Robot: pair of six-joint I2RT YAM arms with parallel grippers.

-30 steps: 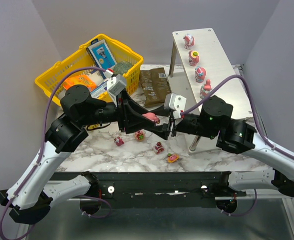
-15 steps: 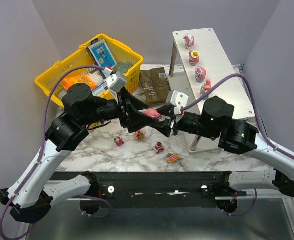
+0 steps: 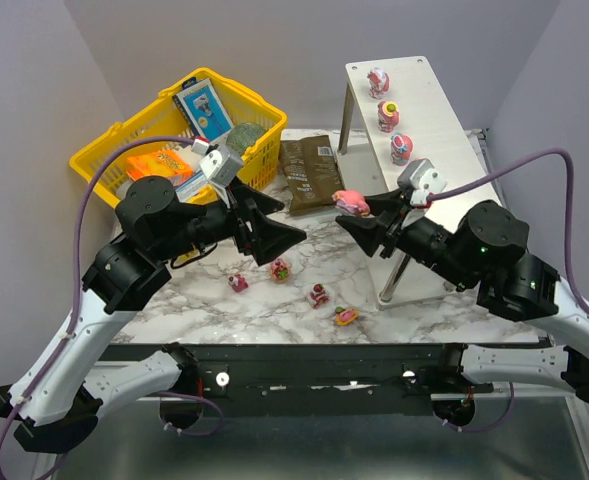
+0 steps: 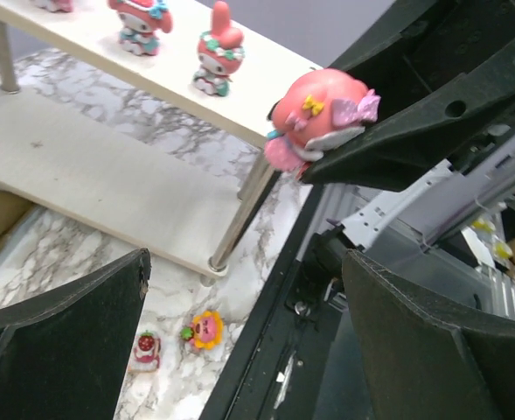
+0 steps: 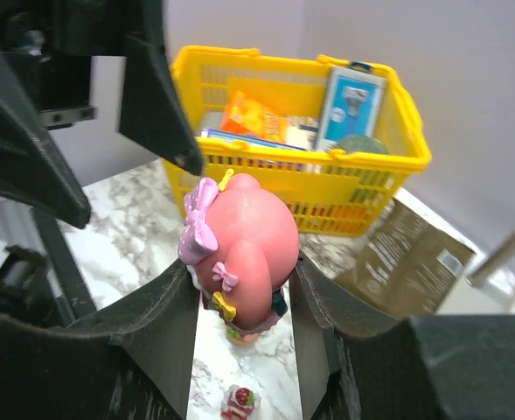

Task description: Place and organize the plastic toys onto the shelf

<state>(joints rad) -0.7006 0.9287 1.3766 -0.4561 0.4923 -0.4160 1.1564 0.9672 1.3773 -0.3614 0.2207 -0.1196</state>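
Note:
A pink toy (image 3: 351, 200) with bows, one of the plastic toys, sits pinched between the fingers of my right gripper (image 3: 359, 210), in the air left of the shelf (image 3: 444, 100). The right wrist view shows both pads pressed on the pink toy (image 5: 244, 245). My left gripper (image 3: 274, 232) stands open and empty, facing the right one, a short gap away. Four toys (image 3: 388, 115) stand in a row on the shelf's top board. Several more toys (image 3: 318, 295) lie on the marble table in front. In the left wrist view the held pink toy (image 4: 318, 122) hangs near the shelf's edge (image 4: 240, 83).
A yellow basket (image 3: 104, 150) of grocery boxes stands at the back left. A brown packet (image 3: 309, 170) lies between it and the shelf. The shelf's lower board (image 4: 91, 184) and thin metal leg (image 4: 240, 210) are close to the held toy.
The left gripper opened, let go of the pink toy and drew back left. The right gripper closed on the toy and carried it right and upward, toward the shelf.

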